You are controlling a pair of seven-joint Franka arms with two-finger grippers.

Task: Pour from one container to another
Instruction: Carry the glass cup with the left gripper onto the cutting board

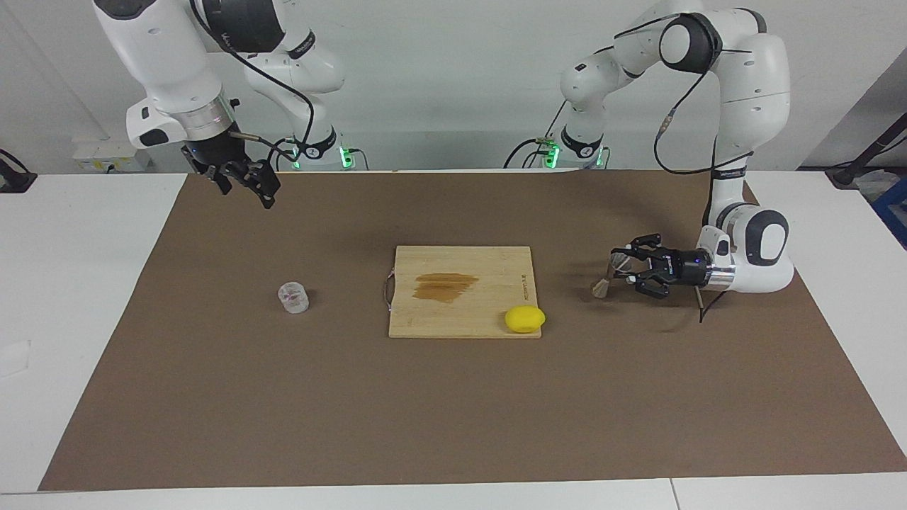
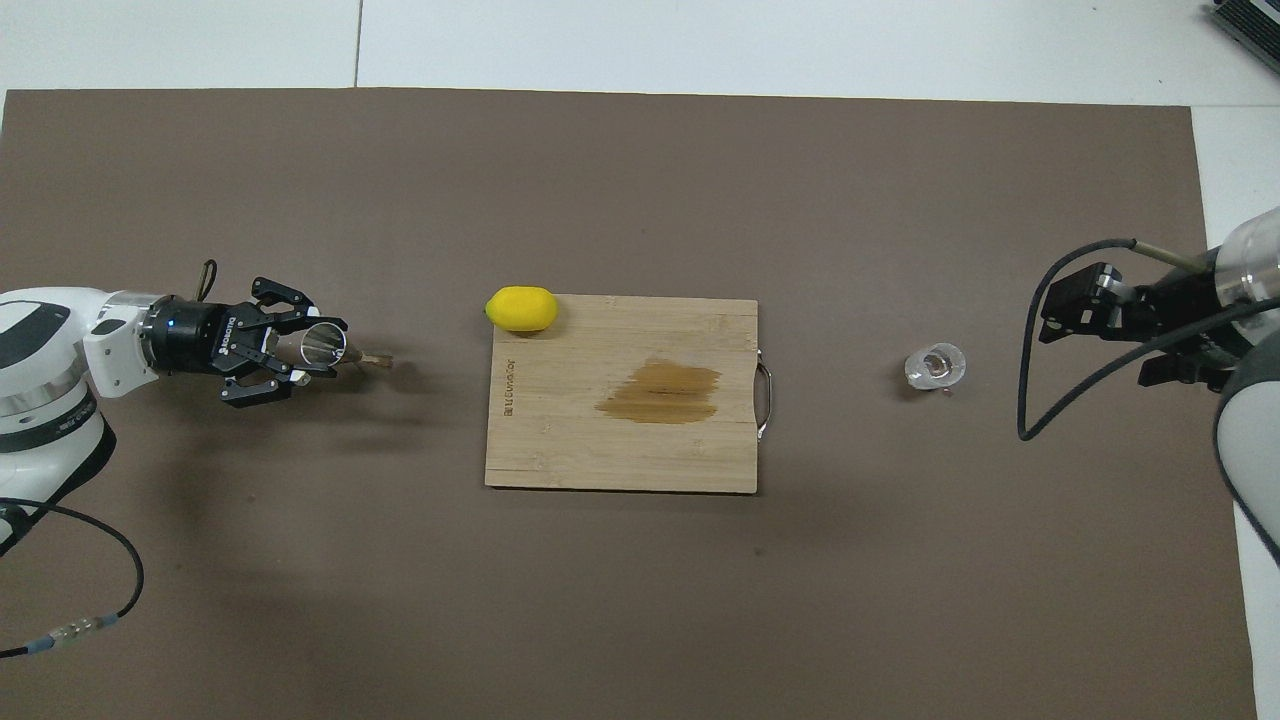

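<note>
The left gripper (image 1: 627, 273) lies level near the counter's (image 1: 453, 411) left-arm end, its fingers (image 2: 300, 378) pinching the steel jigger (image 2: 322, 345). The clear cup (image 1: 293, 297) stands upright toward the right-arm end. The right gripper (image 1: 244, 180) hangs over that end's robot-side corner; its fingers are spread.

"ROBOTIQ" legible on the left gripper (board mark (image 2: 509, 385) unreadable)

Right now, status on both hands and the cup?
Left hand shut on jigger, tilted. Right hand raised, waiting. Cup upright on mat, untouched. Nothing in the way.
</note>
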